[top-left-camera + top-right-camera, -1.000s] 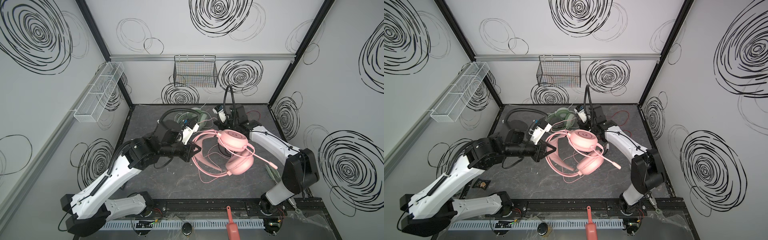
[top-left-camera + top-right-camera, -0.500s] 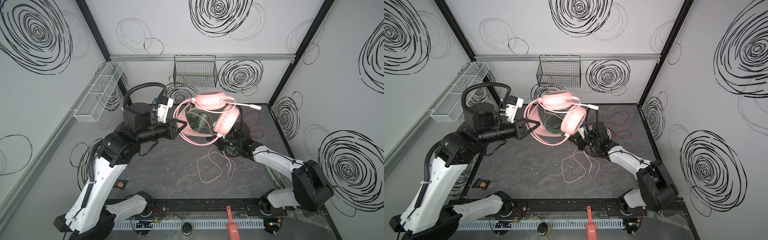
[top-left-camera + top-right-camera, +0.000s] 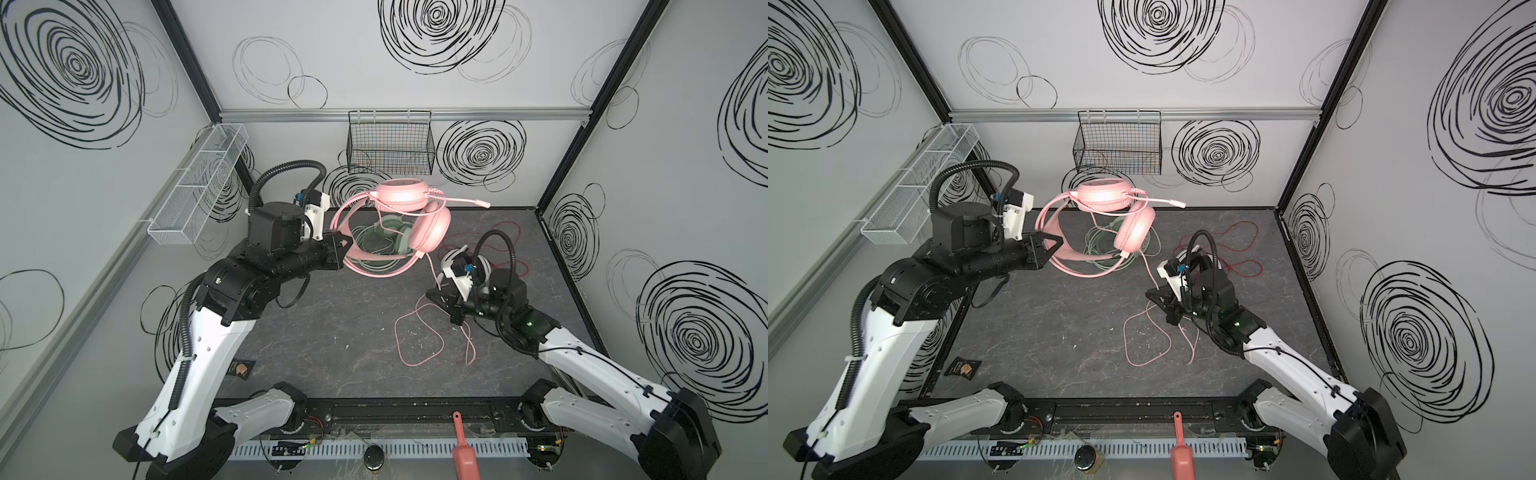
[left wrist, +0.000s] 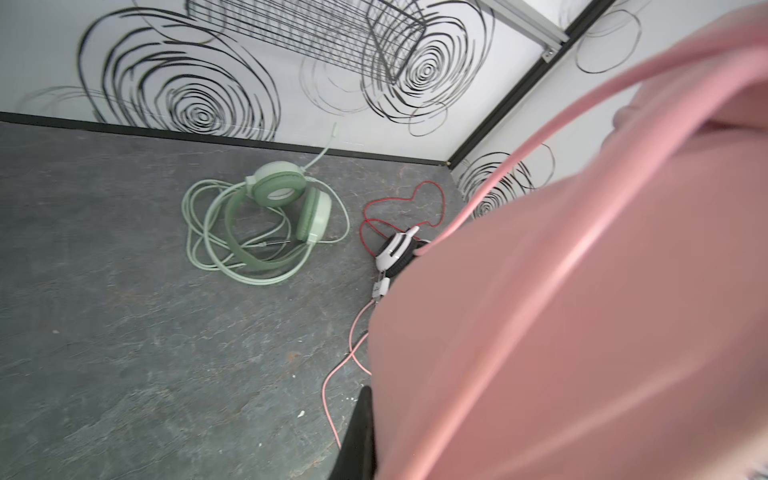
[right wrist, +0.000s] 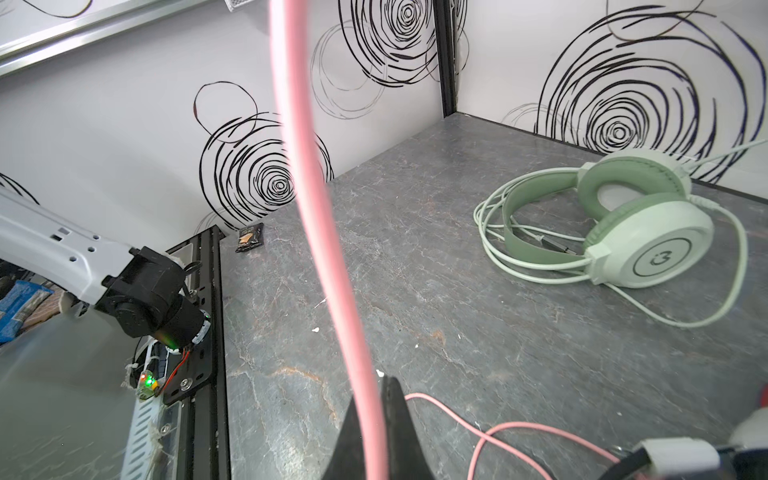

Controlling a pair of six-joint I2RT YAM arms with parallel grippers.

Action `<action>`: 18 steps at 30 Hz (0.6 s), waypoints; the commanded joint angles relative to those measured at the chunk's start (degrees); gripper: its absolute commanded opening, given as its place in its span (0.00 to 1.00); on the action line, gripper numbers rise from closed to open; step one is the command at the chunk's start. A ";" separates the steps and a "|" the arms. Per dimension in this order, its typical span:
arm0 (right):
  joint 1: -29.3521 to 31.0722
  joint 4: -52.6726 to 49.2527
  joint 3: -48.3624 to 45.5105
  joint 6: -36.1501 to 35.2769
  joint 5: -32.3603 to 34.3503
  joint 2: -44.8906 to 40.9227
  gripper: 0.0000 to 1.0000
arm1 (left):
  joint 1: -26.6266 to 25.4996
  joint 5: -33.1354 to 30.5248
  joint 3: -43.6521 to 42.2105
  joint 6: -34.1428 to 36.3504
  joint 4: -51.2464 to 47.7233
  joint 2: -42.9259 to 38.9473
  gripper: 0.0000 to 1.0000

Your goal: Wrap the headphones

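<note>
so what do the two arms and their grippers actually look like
Both match: the left arm and right arm have white shells, black joints and a black ribbed hose. The left gripper and right gripper are black with pointed fingers, each behind a white camera mount.

L arm (image 3: 208, 353) rises from near-left corner of tabletop (image 3: 332, 357), elbow high, wrist level, reaching in toward the back-middle. L gripper (image 3: 343, 246) clamped on pink headset (image 3: 401, 195) band, up in the air. R arm (image 3: 594, 370) low from near-right corner, stretched inward. R gripper (image 3: 433, 296) pinched on pink cable (image 5: 316, 208), well above the surface.
</note>
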 commanded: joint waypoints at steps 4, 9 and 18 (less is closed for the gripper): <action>7.17 -12.59 0.53 2.59 8.78 -6.07 0.00 | 0.24 -7.06 -4.49 -3.03 7.87 -1.72 0.00; 18.13 -18.58 3.53 3.34 17.76 -6.38 0.00 | -2.29 -13.55 -6.29 -4.56 8.93 -1.79 0.00; 33.21 -24.58 9.96 3.10 44.36 -4.40 0.00 | -12.19 -35.86 -4.94 -3.59 3.48 0.09 0.00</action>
